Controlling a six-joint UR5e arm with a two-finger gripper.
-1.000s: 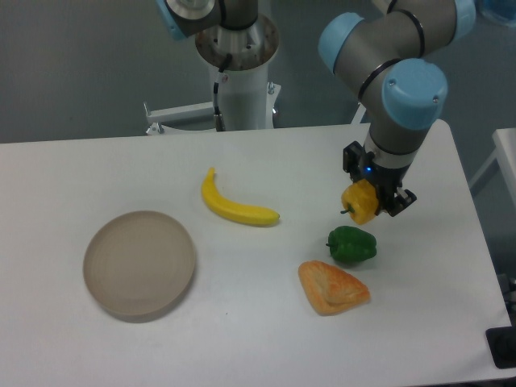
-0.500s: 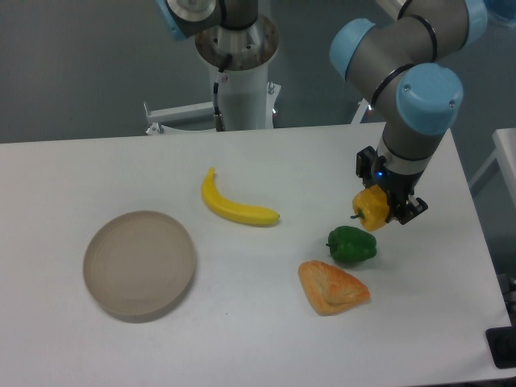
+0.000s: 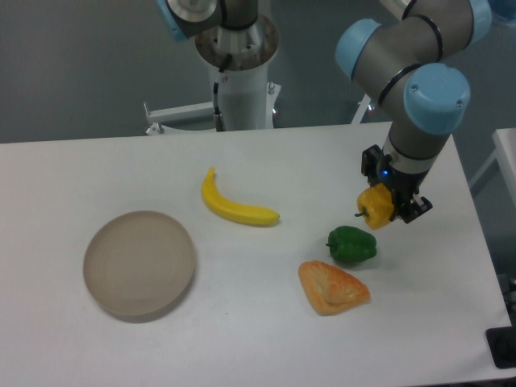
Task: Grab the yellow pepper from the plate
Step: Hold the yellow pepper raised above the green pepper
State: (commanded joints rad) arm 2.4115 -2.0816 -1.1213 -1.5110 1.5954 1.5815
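The claw (image 3: pixel 385 205) carries the yellow pepper (image 3: pixel 376 206) further toward the right of the frame, drifting a touch rightward again in the last half second, now just up and right of the green pepper (image 3: pixel 351 244).

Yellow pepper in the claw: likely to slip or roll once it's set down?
The yellow pepper looks like smooth, glossy plastic, so probably rigid and light; the claw holds it off the table without visible squashing. Its blocky, rounded body could wobble or tip when released. The smooth skin may be somewhat slippery.
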